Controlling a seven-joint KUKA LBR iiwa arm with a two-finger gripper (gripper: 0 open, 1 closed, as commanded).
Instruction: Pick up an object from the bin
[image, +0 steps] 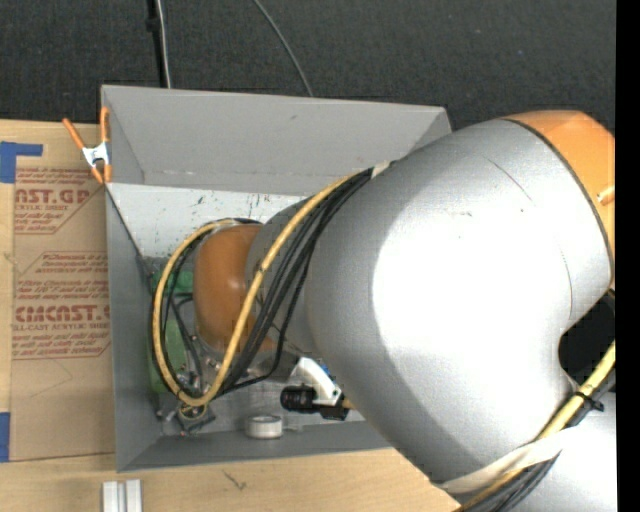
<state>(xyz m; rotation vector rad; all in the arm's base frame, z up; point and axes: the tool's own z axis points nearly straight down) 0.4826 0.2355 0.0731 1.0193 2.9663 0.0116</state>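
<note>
Little of the gripper (190, 408) can be made out. Its tip sits low in the bin (270, 130), close to the left wall and not far from the near-left corner. It lies beneath the orange wrist cover (222, 280) and a loop of yellow and black cables (163, 300). Whether it is open or closed I cannot tell, and nothing can be seen held in it.

Just beside it, along the left wall, lies a green thing (160, 345), half screened by the cables. It is the nearest candidate for the pick. Further along the near edge of the floor rests a small grey round disc (264, 427). Beyond that is a black-tipped white and blue object (312, 385).

This close to a wall and a corner, the grasp probably calls for a straight descent. The gripper should close on one thing only, clear of the metal side. A vertical lift would then keep the cables from dragging the neighbours.

The arm (460, 300) covers the middle and right of the floor, so whatever lies there is unknown. The green thing's kind and outline are unclear. I also cannot tell whether the gripper touches it or the floor.
</note>
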